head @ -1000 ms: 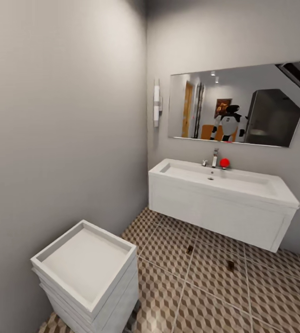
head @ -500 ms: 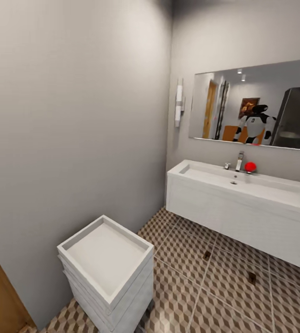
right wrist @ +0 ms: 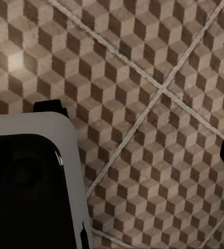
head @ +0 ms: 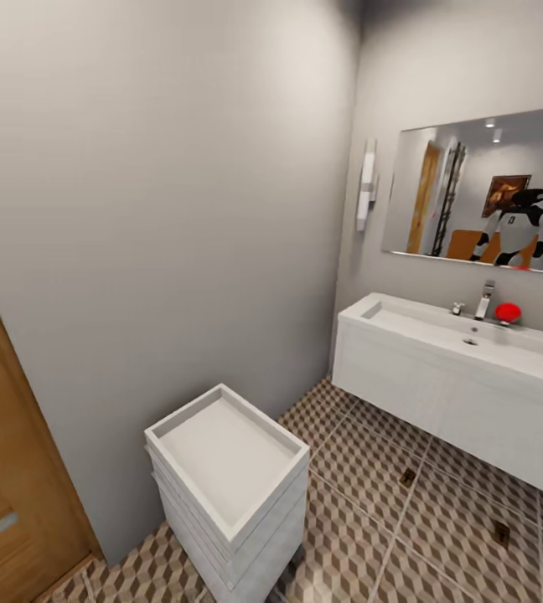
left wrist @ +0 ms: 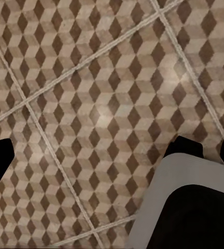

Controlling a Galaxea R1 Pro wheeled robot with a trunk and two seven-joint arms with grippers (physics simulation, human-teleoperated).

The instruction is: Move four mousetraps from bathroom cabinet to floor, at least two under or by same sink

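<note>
Lying under sink [head: 439, 335]: mousetraps [head: 407, 477]

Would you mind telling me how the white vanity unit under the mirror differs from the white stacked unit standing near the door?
The vanity unit is wide and hangs on the wall clear of the bathroom floor; the stacked unit is narrow, squarish and stands on the tiles. The vanity carries a sink with a chrome tap; the stacked unit's top is a bare shallow tray. Both are white and boxy.

Soft, even light (slightly blurry renders), ceiling corner shadowed.
</note>
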